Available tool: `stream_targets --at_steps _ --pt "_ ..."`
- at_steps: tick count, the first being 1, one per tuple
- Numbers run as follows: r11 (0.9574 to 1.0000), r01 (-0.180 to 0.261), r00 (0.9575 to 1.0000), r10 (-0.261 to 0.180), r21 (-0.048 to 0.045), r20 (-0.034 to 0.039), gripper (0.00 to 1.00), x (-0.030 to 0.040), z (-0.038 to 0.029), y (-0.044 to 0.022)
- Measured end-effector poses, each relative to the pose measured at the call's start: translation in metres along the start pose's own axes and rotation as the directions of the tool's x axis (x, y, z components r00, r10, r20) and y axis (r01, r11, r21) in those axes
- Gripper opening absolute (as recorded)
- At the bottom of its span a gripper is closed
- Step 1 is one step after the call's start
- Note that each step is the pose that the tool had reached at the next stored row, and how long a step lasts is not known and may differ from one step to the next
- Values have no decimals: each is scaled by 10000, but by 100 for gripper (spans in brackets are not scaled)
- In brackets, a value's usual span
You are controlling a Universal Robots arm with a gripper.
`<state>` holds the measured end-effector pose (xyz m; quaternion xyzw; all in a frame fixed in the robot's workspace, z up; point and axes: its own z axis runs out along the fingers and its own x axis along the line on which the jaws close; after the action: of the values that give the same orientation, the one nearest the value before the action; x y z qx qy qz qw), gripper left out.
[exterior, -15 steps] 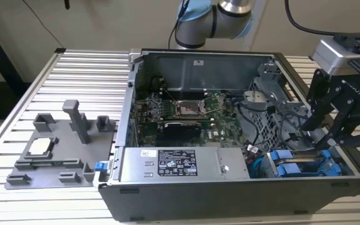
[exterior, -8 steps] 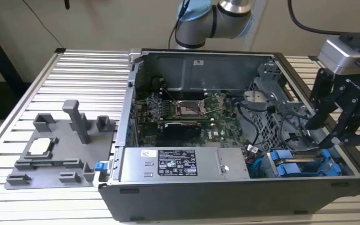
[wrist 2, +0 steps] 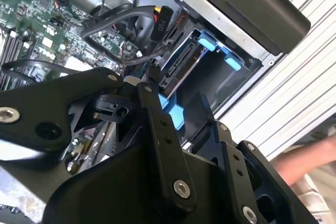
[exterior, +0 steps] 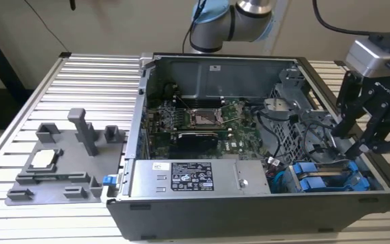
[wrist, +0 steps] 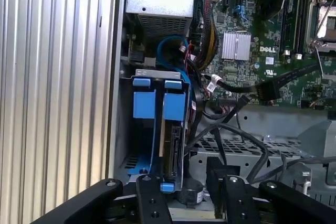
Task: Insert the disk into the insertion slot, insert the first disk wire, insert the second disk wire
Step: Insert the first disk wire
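Disk [wrist: 171,148] stands on edge inside the insertion slot [wrist: 125,129] at a corner of the open computer case [exterior: 181,223]. Its blue bracket [wrist: 173,106] seats it in the cage. Its connector edge is exposed toward the open side, which I judge leaves it reachable for the wires. The gripper [wrist: 181,182] hangs just above that edge, fingers partly open and holding nothing. Loose black cables [wrist: 247,153] lie beside the cage and appear unplugged.

Matt black tool [exterior: 351,140]; disk [wrist: 171,149] framed in smooth, bright blue plastic; insertion slot [wrist: 126,145] of dull grey sheet metal; counter [exterior: 79,76] of ribbed, pale satin metal; glossy black cables [wrist: 237,134].
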<state>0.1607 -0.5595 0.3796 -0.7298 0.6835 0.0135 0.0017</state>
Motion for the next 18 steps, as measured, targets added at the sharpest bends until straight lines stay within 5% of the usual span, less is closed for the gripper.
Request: stream_targets --at_steps 18 --pt "9999 120 9999 -120 3 71 47 -129 18 -185"
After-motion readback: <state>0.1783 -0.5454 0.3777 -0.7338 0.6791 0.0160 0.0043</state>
